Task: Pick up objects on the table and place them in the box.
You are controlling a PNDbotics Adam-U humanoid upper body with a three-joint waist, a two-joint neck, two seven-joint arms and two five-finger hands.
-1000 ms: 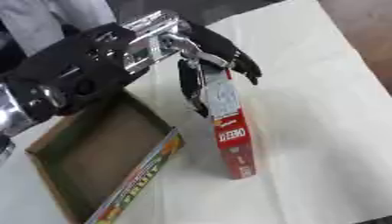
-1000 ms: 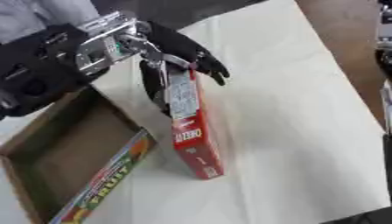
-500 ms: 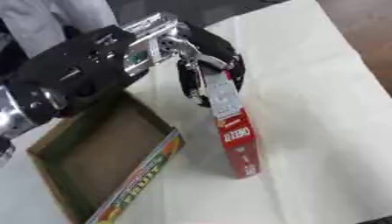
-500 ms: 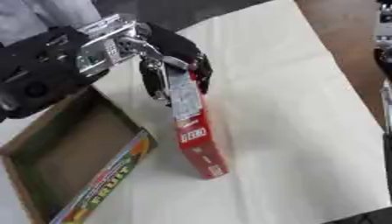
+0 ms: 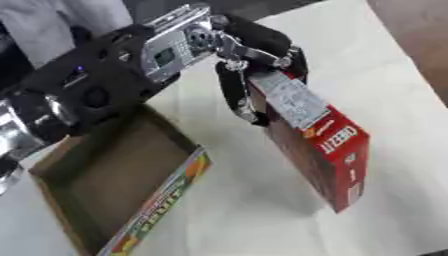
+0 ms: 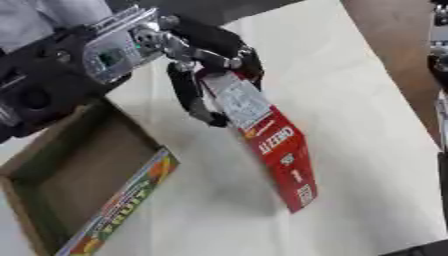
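The left hand (image 5: 254,65) grips the top end of a red cracker box (image 5: 319,150), which hangs tilted above the white surface (image 5: 385,75). It is just right of the open cardboard box (image 5: 96,175).

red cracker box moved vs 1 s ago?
Yes. The red cracker box, pinched at its top by the left robot hand, has lifted and swung right, away from the cardboard box; its lower end now hangs farther from that box's colourful side.

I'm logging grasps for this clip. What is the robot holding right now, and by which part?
The left hand holds the red box by its upper end, fingers curled round it, the box tilted and lifted beside the cardboard box.
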